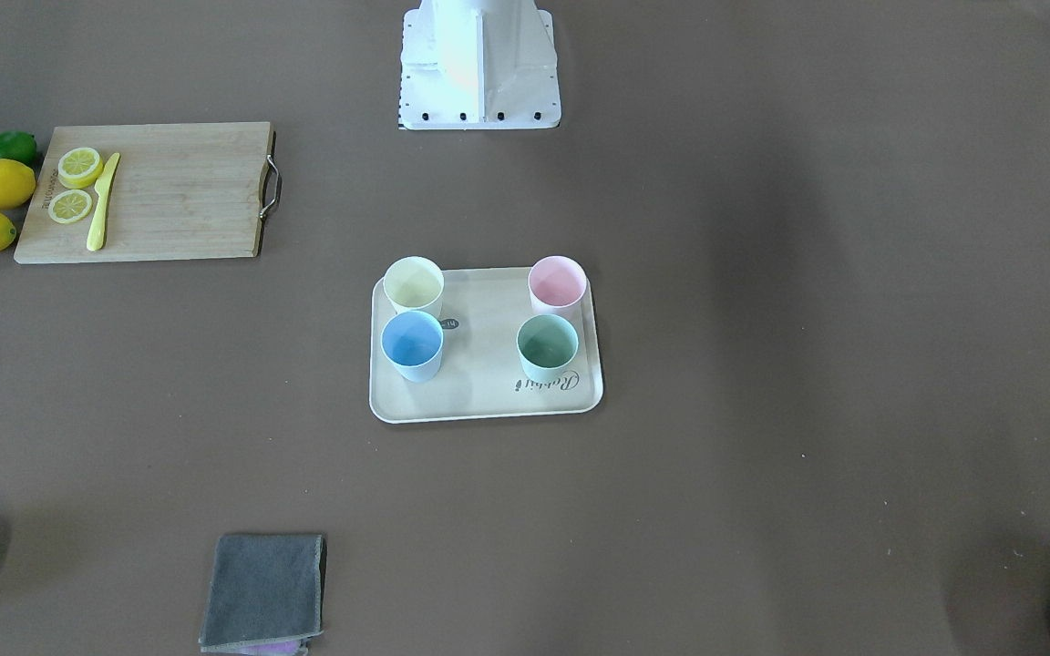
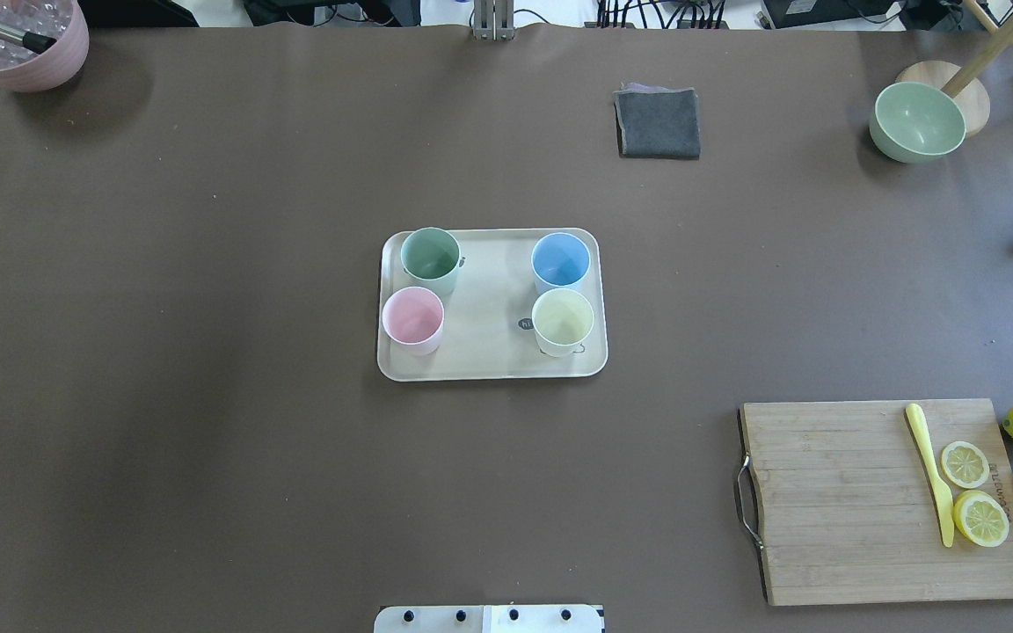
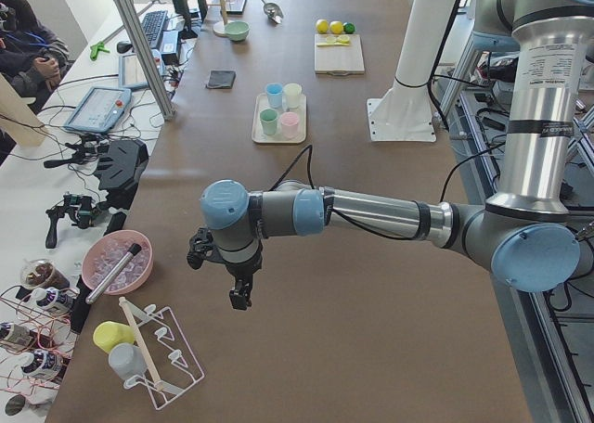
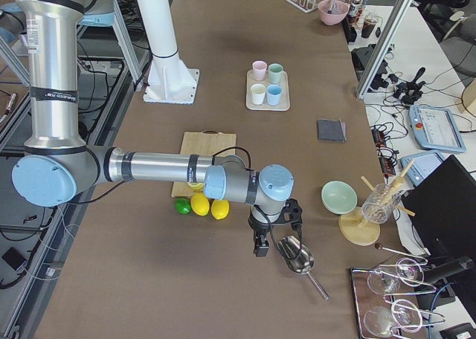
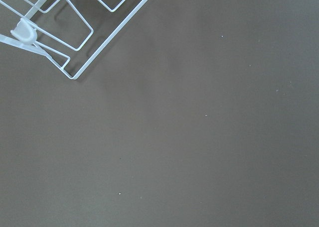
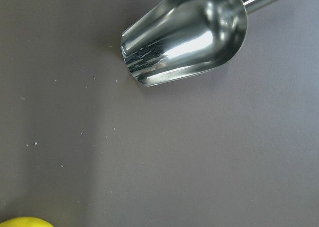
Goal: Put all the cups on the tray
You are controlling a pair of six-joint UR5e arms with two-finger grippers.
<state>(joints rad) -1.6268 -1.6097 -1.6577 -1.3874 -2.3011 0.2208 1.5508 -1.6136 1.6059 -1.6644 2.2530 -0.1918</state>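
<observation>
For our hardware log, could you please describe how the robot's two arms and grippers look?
Both the left arm and right arm are silver tubes with light-blue joint caps, small dark lettering and a thin black cable. The left gripper and right gripper are black.

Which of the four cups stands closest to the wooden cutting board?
The pale yellow cup, in the tray corner facing the cutting board; the blue cup, pink cup and green cup stand farther.
</observation>
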